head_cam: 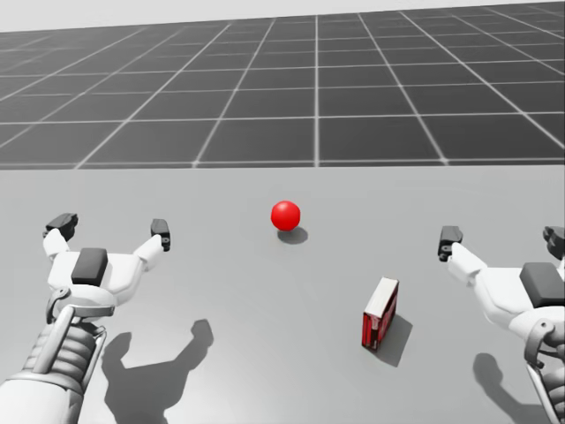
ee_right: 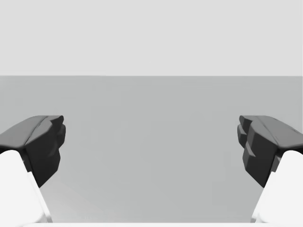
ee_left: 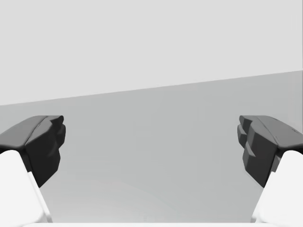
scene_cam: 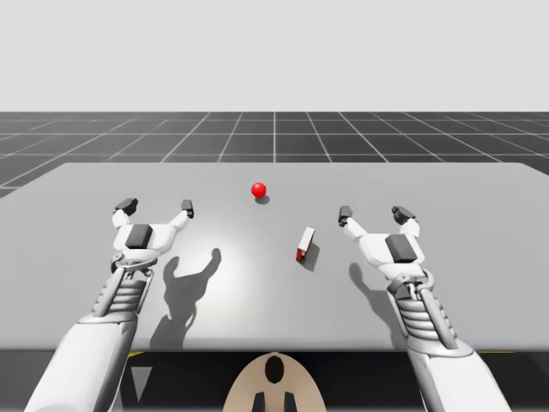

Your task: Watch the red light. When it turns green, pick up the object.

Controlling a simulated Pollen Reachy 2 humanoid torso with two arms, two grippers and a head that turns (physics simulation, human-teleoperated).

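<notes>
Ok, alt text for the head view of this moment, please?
A red ball light sits mid-table, not green, with a red box standing on edge nearer me and to its right. My left gripper and right gripper hover open over the grey table, one at each side, holding nothing.

One red light [scene_cam: 258, 190], ball-shaped, is counted. One red box [scene_cam: 304, 245] is counted. One table [scene_cam: 480, 283] is seen. Two end effectors are counted: the left end effector [scene_cam: 156, 207] and the right end effector [scene_cam: 374, 212].
</notes>
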